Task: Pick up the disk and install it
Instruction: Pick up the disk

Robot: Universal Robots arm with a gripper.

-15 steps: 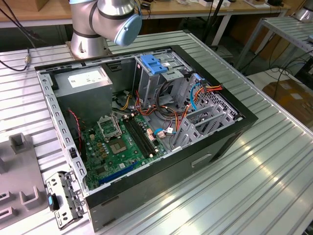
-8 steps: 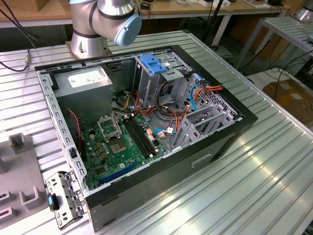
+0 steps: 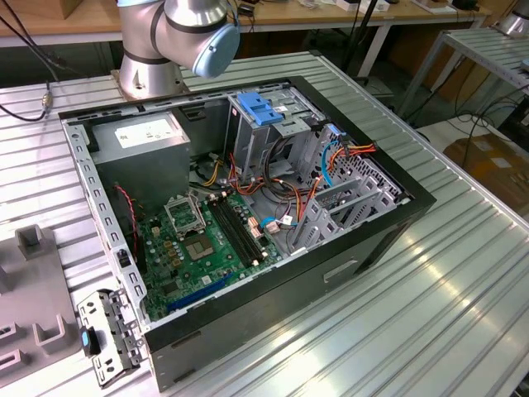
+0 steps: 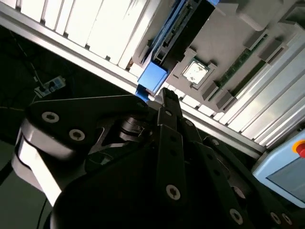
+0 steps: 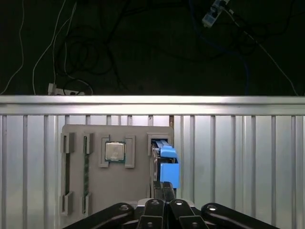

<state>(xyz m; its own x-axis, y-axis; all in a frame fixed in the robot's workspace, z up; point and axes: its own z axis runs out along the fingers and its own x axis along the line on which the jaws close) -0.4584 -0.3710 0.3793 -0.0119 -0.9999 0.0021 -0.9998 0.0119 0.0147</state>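
The gripper (image 5: 164, 188) sits at the near edge of the frame. Its jaws are pressed together with no gap, their tips right at the light-blue rail of the disk (image 5: 166, 164). The disk stands on edge in a slot of a grey fixture tray (image 5: 138, 200). Beside it, the tray holds a processor chip (image 5: 115, 151) and two memory sticks (image 5: 86, 174). The tray rests on a ribbed aluminium desk (image 5: 238, 157), and beyond the desk's far edge cables (image 5: 86, 47) sprawl over a dark floor.

Ribbed aluminium table (image 5: 238, 157) under jaws, its edge (image 5: 152, 102) glaring bright ahead of jaws; dark floor (image 5: 143, 47) beyond, cables (image 5: 81, 52) strewn, power strip (image 5: 66, 89) near edge. Exterior view: wooden bench (image 3: 41, 23) at back, slatted table (image 3: 488, 54) at exterior view's right, brown cardboard (image 3: 492, 165) on floor
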